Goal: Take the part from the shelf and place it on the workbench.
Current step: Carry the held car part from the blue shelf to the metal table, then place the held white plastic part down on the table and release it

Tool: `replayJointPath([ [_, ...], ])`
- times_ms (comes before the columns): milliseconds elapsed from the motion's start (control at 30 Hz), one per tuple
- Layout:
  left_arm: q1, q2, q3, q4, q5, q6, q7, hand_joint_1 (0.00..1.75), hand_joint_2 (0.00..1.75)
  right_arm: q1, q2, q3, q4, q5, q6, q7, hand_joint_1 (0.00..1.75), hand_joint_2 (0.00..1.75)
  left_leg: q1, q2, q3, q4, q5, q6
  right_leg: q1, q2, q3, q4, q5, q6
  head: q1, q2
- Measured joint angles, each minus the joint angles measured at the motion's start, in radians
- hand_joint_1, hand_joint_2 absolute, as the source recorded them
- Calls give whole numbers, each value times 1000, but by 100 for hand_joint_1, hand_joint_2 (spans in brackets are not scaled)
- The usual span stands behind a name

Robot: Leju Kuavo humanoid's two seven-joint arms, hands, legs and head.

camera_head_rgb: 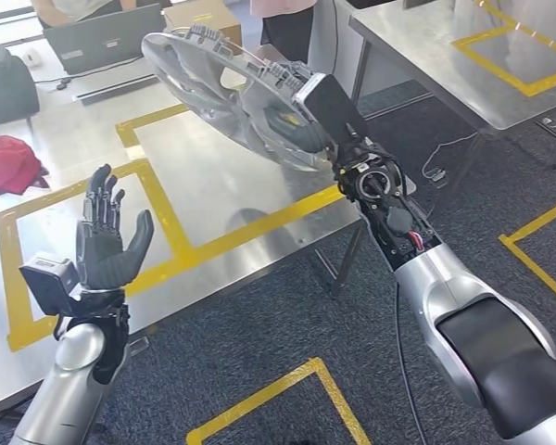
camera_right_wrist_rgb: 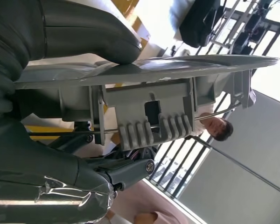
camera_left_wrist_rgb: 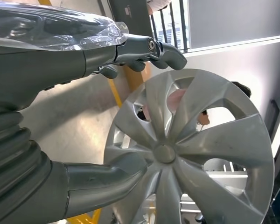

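One hand, the right hand [camera_head_rgb: 316, 130], clasped the wheel cover [camera_head_rgb: 212, 88] at its rim, above the bench [camera_head_rgb: 212, 176] toward 12 o'clock. It looked light, stiff and smooth, so the rim was the safest hold. The left hand [camera_head_rgb: 107, 243] was released, fingers apart.

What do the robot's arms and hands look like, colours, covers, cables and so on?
Both arms have glossy silver shells. The right arm carries a black padded panel, then an exposed black wrist section with round fittings, a small red wire and a thin black cable hanging below. The left hand is dark grey with black segmented fingers and a thick grey thumb, above a grey boxy wrist module. The right hand shows grey ribbed covering.
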Motion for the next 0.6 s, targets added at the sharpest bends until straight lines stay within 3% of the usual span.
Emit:
replayJointPath([
  [67,-1,-1,0,3,1,-2,-2,0,175,-10,8,3,23,9,-7,-10,175,175,-2,-1,-7,12,-6,-14,2,2,34,-72,15,-5,1,0],
  [167,-3,-2,-1,8,3,-4,-6,0,175,-26,22,8,62,29,-20,-23,175,175,-2,-1,-11,12,-4,-26,5,7,36,-74,6,-25,-11,0],
  [300,-11,-3,-2,16,5,-4,-11,0,175,-50,40,11,133,57,-36,-43,175,175,-3,1,-10,4,3,-10,4,15,30,-75,8,-30,-29,0],
  [367,-12,-3,-2,21,6,-4,-12,0,175,-59,51,12,166,64,-41,-52,175,175,-3,2,-9,2,7,-8,4,17,28,-75,9,-32,-39,0],
  [533,-17,-7,-3,32,9,-4,-23,0,175,-90,76,19,253,94,-47,-58,175,175,0,5,-9,-6,10,-10,10,18,25,-75,9,-41,-48,0],
  [600,-19,-9,-4,38,10,-4,-28,0,175,-106,87,25,292,113,-51,-58,175,175,2,6,-8,-9,9,-20,13,18,25,-75,9,-44,-49,0],
])
